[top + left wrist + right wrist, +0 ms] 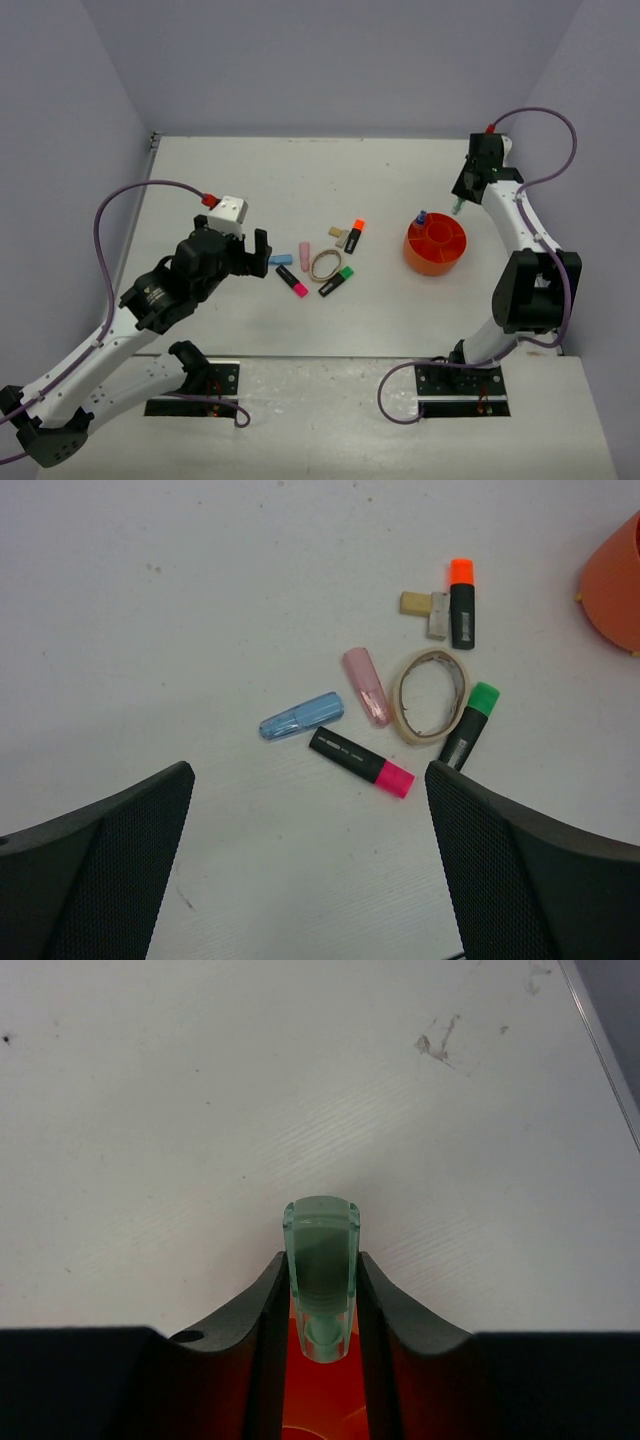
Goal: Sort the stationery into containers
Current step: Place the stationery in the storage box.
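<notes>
Right gripper (320,1295) clamped across pastel green highlighter (320,1245) barrel; probably light, rigid, slick plastic; left gripper (308,810) spread wide, empty

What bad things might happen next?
The right hand pinches the pastel green highlighter over the orange pot, seemingly near its rim; let go there, it might bounce out. The open left hand faces a tight pile: the roll of masking tape lies against the green-ended highlighter, so grabbing one may drag the other.
</notes>
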Controlling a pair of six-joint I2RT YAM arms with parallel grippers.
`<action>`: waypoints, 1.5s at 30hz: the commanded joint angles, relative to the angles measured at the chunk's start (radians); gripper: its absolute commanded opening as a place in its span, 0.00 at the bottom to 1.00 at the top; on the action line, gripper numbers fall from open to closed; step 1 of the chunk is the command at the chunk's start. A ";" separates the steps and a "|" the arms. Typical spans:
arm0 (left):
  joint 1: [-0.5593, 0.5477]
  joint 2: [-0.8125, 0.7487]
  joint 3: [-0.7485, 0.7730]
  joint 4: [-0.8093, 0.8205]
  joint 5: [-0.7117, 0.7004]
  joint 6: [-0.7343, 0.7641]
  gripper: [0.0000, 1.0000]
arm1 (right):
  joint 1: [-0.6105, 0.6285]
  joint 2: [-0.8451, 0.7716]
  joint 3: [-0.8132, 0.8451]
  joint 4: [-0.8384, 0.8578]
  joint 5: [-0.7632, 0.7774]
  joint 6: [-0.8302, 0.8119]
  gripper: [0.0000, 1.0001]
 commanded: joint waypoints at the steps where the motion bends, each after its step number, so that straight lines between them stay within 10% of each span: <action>1: 0.002 -0.014 -0.008 0.040 0.014 0.005 1.00 | 0.021 -0.042 -0.046 0.038 0.072 0.016 0.00; 45: 0.002 0.003 -0.010 0.054 0.019 0.012 1.00 | 0.118 -0.180 -0.252 0.073 0.129 0.081 0.32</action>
